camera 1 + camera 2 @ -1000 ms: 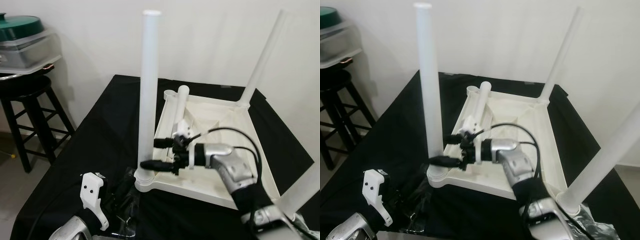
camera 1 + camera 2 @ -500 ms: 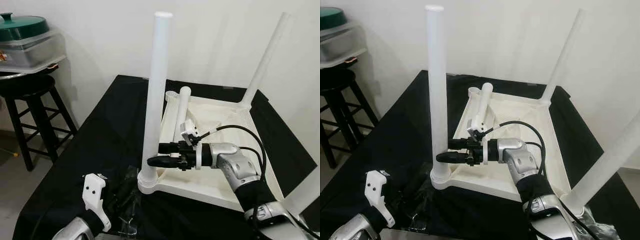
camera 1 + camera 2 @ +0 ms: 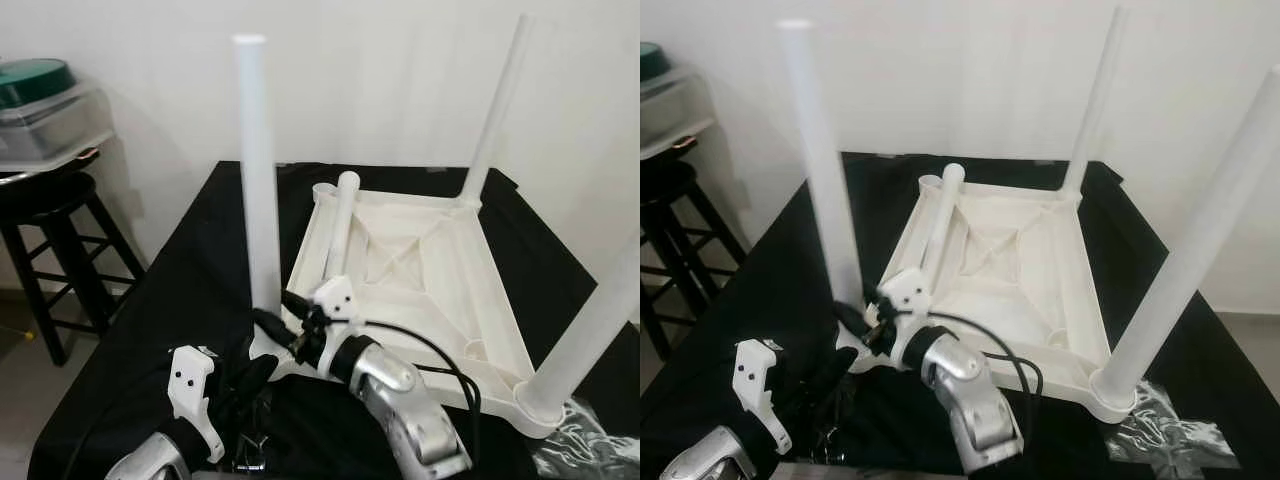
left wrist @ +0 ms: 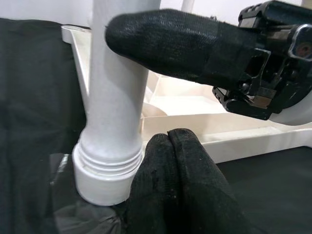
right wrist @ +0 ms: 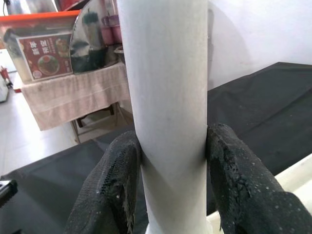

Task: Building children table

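Black-draped table (image 3: 190,270) supports the inverted white tabletop (image 3: 420,270); right gripper (image 5: 171,161) clamps the front-left leg (image 3: 257,180), left gripper (image 4: 173,161) fingers closed, empty.

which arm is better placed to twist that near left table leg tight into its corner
Right. The right pincer is clamped around the leg low down, a finger pressed on each side. The left pincer sits shut beside the leg's socket and holds nothing, so it would need to open and reposition.
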`<state>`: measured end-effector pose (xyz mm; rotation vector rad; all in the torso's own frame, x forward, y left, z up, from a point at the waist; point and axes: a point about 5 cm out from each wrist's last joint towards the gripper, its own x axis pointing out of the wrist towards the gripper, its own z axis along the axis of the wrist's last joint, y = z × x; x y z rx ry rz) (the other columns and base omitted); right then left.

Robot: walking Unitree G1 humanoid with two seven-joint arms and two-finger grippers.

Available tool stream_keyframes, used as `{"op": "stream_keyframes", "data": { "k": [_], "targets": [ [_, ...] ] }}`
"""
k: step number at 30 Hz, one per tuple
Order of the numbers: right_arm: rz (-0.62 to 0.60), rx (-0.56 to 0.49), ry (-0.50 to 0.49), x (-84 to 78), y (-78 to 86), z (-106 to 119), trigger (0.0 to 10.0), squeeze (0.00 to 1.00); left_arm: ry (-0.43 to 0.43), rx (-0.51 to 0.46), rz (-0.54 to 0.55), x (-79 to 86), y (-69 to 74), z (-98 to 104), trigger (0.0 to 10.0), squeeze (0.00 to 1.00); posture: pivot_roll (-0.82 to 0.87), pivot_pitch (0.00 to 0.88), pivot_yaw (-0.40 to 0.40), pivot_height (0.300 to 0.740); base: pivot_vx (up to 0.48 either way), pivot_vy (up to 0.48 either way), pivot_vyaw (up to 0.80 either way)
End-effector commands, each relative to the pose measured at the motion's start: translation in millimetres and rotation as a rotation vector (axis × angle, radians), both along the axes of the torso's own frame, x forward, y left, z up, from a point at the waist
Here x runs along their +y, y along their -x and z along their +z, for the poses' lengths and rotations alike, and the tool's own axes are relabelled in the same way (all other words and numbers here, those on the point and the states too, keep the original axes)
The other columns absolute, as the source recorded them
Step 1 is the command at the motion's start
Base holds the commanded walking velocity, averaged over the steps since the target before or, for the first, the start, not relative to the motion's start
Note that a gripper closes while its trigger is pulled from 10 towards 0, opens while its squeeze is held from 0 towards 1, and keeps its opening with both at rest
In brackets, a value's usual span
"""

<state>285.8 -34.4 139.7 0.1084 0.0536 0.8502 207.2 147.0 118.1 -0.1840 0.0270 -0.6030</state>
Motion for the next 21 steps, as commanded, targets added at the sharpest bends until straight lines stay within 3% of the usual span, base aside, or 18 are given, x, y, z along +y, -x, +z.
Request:
{"op": "stream_keyframes", "data": {
  "k": [1, 2, 3, 4, 5, 6, 11, 12, 13, 16, 17, 19, 20, 21],
  "targets": [
    [-0.001, 0.124, 0.064, -3.0, 3.8, -27.1, 0.0, 0.0, -0.01, 0.016, -0.005, 2.1, 0.2, -2.5, 10.0, 0.0, 0.06, 0.001, -0.009, 0.74, 0.0, 0.0, 0.0],
    [-0.048, 0.14, 0.056, -6.2, 3.0, -26.9, 5.0, 0.0, -0.01, 0.018, -0.003, 1.6, 0.0, -3.0, 10.0, 0.0, 0.06, 0.0, -0.01, 0.74, 0.0, 0.0, 0.0],
    [-0.048, 0.14, 0.056, -6.2, 3.0, -26.9, 5.0, 0.0, -0.01, 0.018, -0.003, 1.6, 0.0, -3.0, 10.0, 0.0, 0.06, 0.0, -0.01, 0.74, 0.0, 0.0, 0.0],
    [-0.067, 0.152, 0.031, -8.8, 2.2, -25.9, 10.0, 0.0, -0.009, 0.018, -0.003, 1.1, -0.1, -3.2, 10.0, 0.0, 0.06, 0.0, -0.014, 0.74, 0.0, 0.0, 0.0],
    [-0.079, 0.16, 0.014, -10.4, 1.9, -25.0, 10.0, 0.0, -0.009, 0.018, -0.003, 0.8, -0.2, -3.2, 10.0, 0.0, 0.06, 0.0, -0.014, 0.74, 0.0, 0.0, 0.0],
    [-0.066, 0.16, -0.011, -8.5, 5.0, -20.5, 10.0, 1.0, -0.009, 0.018, -0.004, 0.4, -0.2, -3.4, 10.0, 0.0, 0.06, 0.0, -0.011, 0.74, 0.0, 0.0, 0.0],
    [-0.01, 0.115, -0.031, -4.2, 6.5, -6.6, 10.0, 1.0, -0.008, 0.02, -0.006, -0.6, -0.5, -4.0, 10.0, 0.0, 0.06, 0.0, -0.009, 0.74, 0.0, 0.0, 0.0],
    [0.033, 0.087, -0.025, -3.8, 4.3, -0.5, 10.0, 1.0, -0.007, 0.021, -0.006, -1.2, -0.7, -4.3, 10.0, 0.0, 0.06, 0.0, -0.008, 0.74, 0.0, 0.0, 0.0],
    [0.114, 0.053, -0.012, -3.9, 1.4, 7.2, 10.0, 0.9, -0.007, 0.021, -0.006, -1.7, -0.9, -4.8, 10.0, 0.0, 0.06, 0.0, -0.008, 0.74, 0.0, 0.0, 0.0],
    [0.203, 0.019, 0.008, -4.7, -1.4, 15.2, 10.0, 0.9, -0.006, 0.022, -0.006, -2.3, -1.1, -5.3, 10.0, 0.0, 0.06, 0.0, -0.008, 0.74, 0.0, 0.0, 0.0],
    [0.283, -0.021, 0.042, -8.4, -4.1, 20.9, 10.0, 0.0, -0.007, 0.021, -0.005, -2.4, -1.2, -5.4, 10.0, 0.0, 0.06, 0.0, -0.009, 0.74, 0.0, 0.0, 0.0],
    [0.283, -0.021, 0.042, -8.4, -4.1, 20.9, 10.0, 0.0, -0.007, 0.021, -0.005, -2.4, -1.2, -5.4, 10.0, 0.0, 0.06, 0.0, -0.009, 0.74, 0.0, 0.0, 0.0],
    [0.37, -0.059, 0.089, -15.4, -10.0, 25.6, 10.0, 0.0, -0.008, 0.02, -0.005, -2.4, -1.4, -5.6, 10.0, 0.0, 0.06, 0.0, -0.011, 0.74, 0.0, 0.0, 0.0],
    [0.37, -0.059, 0.089, -15.4, -10.0, 25.6, 10.0, 0.0, -0.008, 0.02, -0.005, -2.4, -1.4, -5.6, 10.0, 0.0, 0.06, 0.0, -0.011, 0.74, 0.0, 0.0, 0.0]
  ]
}}
